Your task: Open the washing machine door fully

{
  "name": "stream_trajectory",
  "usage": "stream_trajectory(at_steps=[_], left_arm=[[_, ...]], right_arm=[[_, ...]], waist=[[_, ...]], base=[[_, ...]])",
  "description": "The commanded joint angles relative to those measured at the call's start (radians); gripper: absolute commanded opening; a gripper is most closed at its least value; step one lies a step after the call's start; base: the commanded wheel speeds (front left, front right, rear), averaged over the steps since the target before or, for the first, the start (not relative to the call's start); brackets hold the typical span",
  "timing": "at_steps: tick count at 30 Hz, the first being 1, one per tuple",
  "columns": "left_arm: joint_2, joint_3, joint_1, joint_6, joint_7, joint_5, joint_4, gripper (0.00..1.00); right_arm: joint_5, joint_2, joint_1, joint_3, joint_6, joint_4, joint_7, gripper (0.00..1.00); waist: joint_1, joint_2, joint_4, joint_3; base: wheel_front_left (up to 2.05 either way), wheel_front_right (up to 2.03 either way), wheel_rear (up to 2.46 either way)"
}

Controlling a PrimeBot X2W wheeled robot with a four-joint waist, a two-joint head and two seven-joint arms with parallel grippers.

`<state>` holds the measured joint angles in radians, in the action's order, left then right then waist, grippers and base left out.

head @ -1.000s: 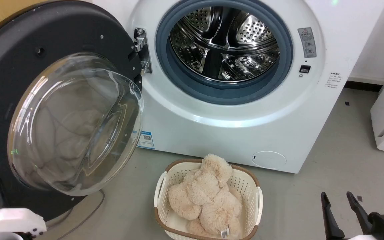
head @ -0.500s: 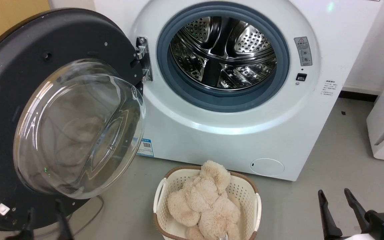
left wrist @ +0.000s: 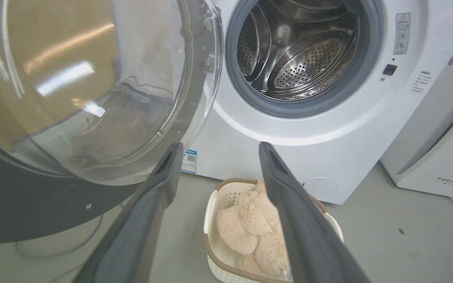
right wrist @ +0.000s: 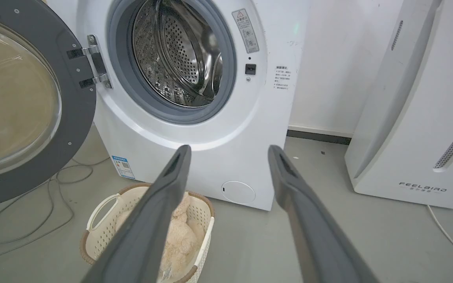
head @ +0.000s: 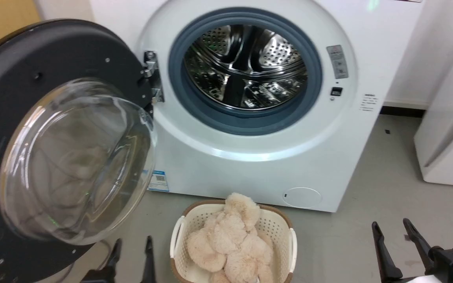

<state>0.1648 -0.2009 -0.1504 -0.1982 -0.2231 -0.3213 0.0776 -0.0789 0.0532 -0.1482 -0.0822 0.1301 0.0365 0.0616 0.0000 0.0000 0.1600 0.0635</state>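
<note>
- Item: the washing machine door (head: 61, 149) — swung out to the left of the washing machine (head: 250, 169), hanging on the hinge (head: 152, 76) at the left edge of the opening. Its inner face and glass bowl are turned toward the robot.
- Handling, as judged: heavy for its size, rigid, and pivoting on the one hinge. The glass bowl and glossy ring look slippery and breakable, so they are poor places to press.
- Hold point: the dark grey rim on the side far from the hinge, where a push gives the most leverage. No handle is visible.
- Left gripper (head: 132, 241): fingers spread, nothing between them, low beside the door's bottom edge and apart from it.
- Right gripper (head: 391, 224): fingers spread, empty, well apart from the door.
- Room: the drum (head: 246, 67) mouth is unobstructed. A basket (head: 179, 236) with a plush toy (head: 230, 239) sits on the floor just before the machine, and a cable (right wrist: 34, 220) trails under the door.
- Progress, as judged: the door appears wide open — little swing is left.
</note>
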Motion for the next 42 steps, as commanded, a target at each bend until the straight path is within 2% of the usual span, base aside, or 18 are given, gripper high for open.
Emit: stream_trajectory(at_steps=[1, 7, 13, 28, 29, 42], left_arm=[[-0.002, -0.016, 0.029, 0.011, 0.001, 0.016, 0.01, 1.0], [0.011, -0.076, 0.087, 0.034, 0.012, 0.065, 0.049, 1.0], [0.025, -0.086, 0.117, 0.032, 0.014, 0.084, 0.071, 1.0], [0.043, -0.101, 0.14, 0.024, 0.021, 0.093, 0.075, 1.0], [0.038, -0.102, 0.125, 0.025, 0.021, 0.089, 0.076, 0.0], [0.023, -0.074, 0.128, 0.041, 0.039, 0.111, 0.061, 0.0]], right_arm=[[0.008, -0.003, -0.018, 0.002, 0.001, 0.01, -0.005, 1.0], [0.018, -0.003, -0.026, -0.002, 0.001, 0.024, -0.018, 1.0], [0.021, -0.003, -0.034, -0.003, 0.001, 0.026, -0.025, 1.0], [0.006, -0.003, -0.027, -0.001, 0.001, 0.013, -0.017, 1.0], [0.007, 0.0, -0.022, -0.002, 0.0, 0.013, -0.024, 0.0], [0.014, 0.0, -0.006, 0.006, 0.0, 0.009, -0.028, 0.0]], waist=[[0.0, 0.0, -0.021, -0.001], [0.0, 0.0, -0.074, 0.0], [0.0, 0.0, -0.115, 0.0], [0.0, 0.0, -0.126, -0.008], [0.0, 0.0, -0.126, -0.008], [0.0, 0.0, -0.129, -0.013]], base=[[0.0, 0.0, 0.0], [0.0, 0.0, 0.0], [0.0, 0.0, 0.0], [0.0, 0.0, 0.0], [0.0, 0.0, 0.0], [0.0, 0.0, 0.0]])
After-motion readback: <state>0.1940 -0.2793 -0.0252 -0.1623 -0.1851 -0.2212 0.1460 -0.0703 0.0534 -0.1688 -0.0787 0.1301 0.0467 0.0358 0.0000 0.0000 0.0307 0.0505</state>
